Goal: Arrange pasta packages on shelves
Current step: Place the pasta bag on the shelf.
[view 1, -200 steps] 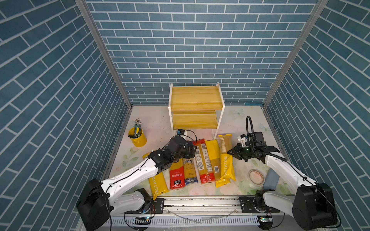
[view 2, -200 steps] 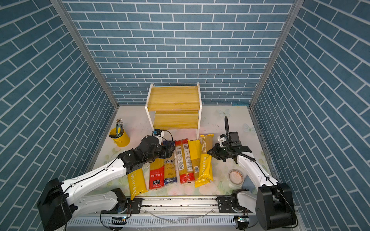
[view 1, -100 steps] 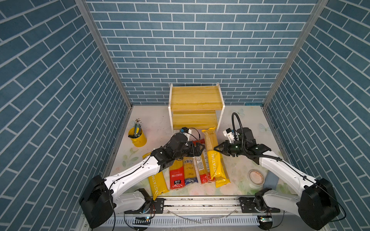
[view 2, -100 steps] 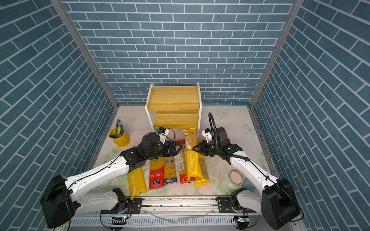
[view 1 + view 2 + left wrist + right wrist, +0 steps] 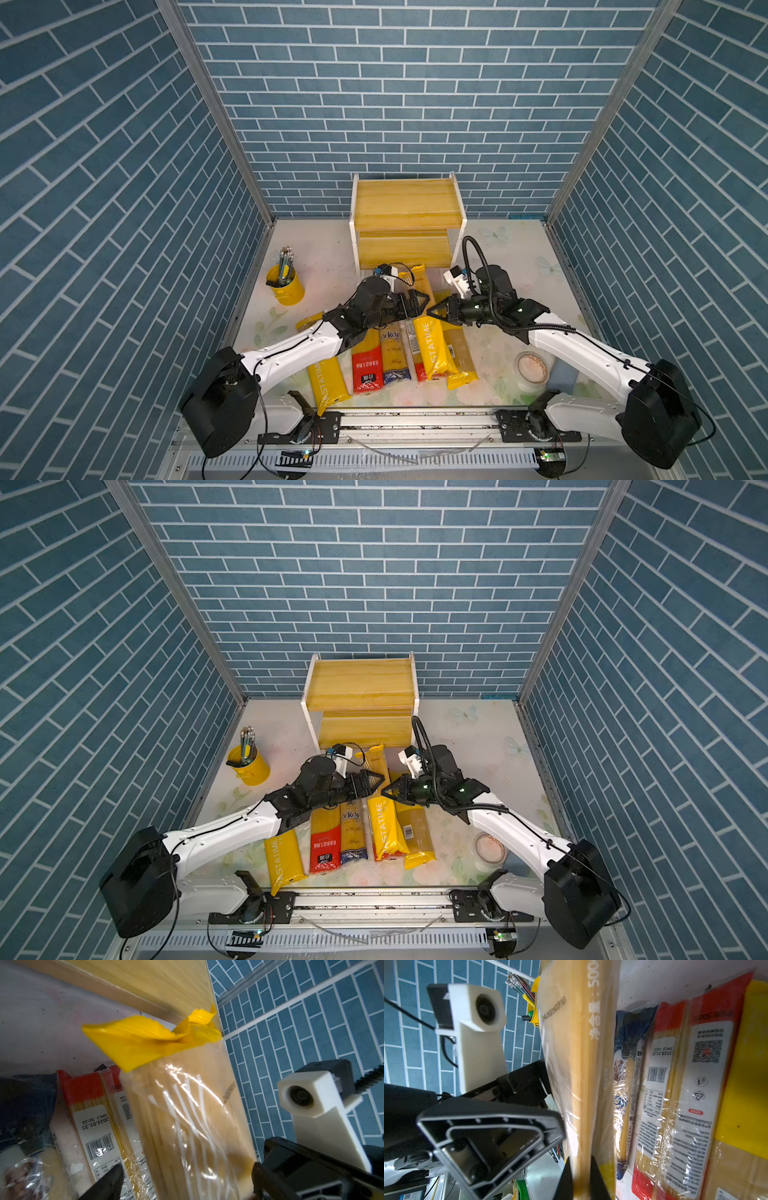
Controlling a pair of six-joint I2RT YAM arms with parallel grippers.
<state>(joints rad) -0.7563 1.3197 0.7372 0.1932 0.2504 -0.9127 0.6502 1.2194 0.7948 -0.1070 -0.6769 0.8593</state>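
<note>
My right gripper (image 5: 581, 1180) is shut on the edge of a yellow-and-tan pasta package (image 5: 430, 349), held on its edge above the others. Its far end (image 5: 149, 1043) reaches near the lower board of the shelves (image 5: 405, 208). My left gripper (image 5: 185, 1180) is open, one finger on each side of this same package (image 5: 187, 1122). In both top views the two grippers meet tip to tip, left (image 5: 374, 781) and right (image 5: 388, 791). On the table lie two red-ended bags (image 5: 368, 365), a blue-ended bag (image 5: 395, 353) and two more yellow bags (image 5: 328, 382) (image 5: 459, 357).
A yellow cup of pencils (image 5: 286, 282) stands at the left, near the wall. A roll of tape (image 5: 531, 368) and a pale blue object (image 5: 563, 374) lie at the front right. Blue brick walls close in three sides.
My right gripper has carried the yellow-and-tan package left over the other bags towards the left gripper. The left gripper has opened wider and now straddles that package.
</note>
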